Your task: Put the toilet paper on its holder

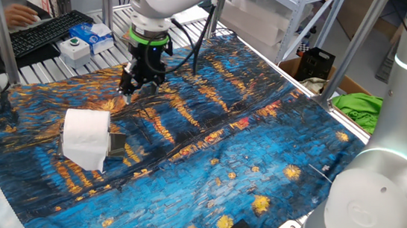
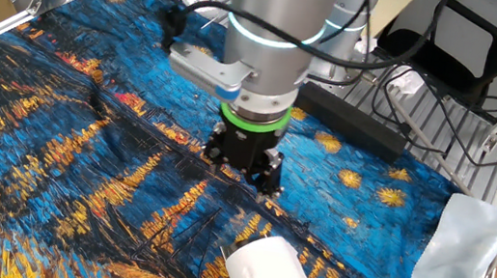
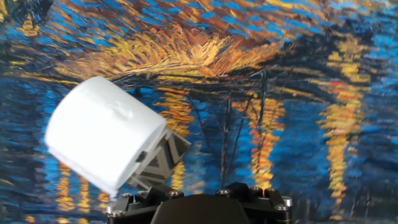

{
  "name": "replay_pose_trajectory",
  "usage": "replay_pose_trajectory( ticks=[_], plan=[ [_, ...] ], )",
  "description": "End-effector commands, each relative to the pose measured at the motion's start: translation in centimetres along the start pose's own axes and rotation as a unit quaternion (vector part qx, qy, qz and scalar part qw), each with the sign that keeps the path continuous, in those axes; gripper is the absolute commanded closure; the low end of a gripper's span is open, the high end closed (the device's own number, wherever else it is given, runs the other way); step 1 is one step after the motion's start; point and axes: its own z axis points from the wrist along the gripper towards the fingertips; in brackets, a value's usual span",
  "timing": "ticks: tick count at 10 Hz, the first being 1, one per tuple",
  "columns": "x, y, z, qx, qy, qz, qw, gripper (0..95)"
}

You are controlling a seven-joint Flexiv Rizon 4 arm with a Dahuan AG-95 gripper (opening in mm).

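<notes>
Toilet paper (image 1: 86,138) on holder (image 1: 117,145)

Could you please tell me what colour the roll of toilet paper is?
The plump, soft toilet paper roll is plain white, clearest in the hand view.

Bright, even light — soft shadows; hand view slightly blurred, fixed views sharp.

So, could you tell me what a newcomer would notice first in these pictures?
Probably the tablecloth, a vivid blue and gold starry-night painting print covering most of the table. Next comes the white toilet paper, sitting on the metal holder near the cloth's edge. The claw hangs well above the cloth a little way from the roll, holding nothing; it is open.
</notes>
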Motion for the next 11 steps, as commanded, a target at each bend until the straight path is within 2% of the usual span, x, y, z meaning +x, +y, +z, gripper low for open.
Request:
replay_pose_trajectory(
  ticks=[1, 2, 3, 5, 7, 10, 11],
  plan=[
    [-0.02, -0.17, 0.35, 0.0, -0.002, -0.011, 0.9999, 57.0],
    [-0.08, -0.17, 0.63, 0.001, -0.003, -0.021, 0.9998, 95.0],
    [-0.08, -0.17, 0.63, 0.004, -0.006, -0.028, 0.9996, 95.0],
    [-0.08, -0.17, 0.63, 0.001, -0.004, -0.028, 0.9996, 95.0],
    [-0.08, -0.17, 0.63, 0.007, -0.016, -0.043, 0.9989, 95.0],
    [-0.08, -0.17, 0.63, 0.003, -0.014, -0.034, 0.9993, 95.0],
    [-0.08, -0.17, 0.63, 0.006, -0.013, -0.028, 0.9995, 95.0]
  ],
)
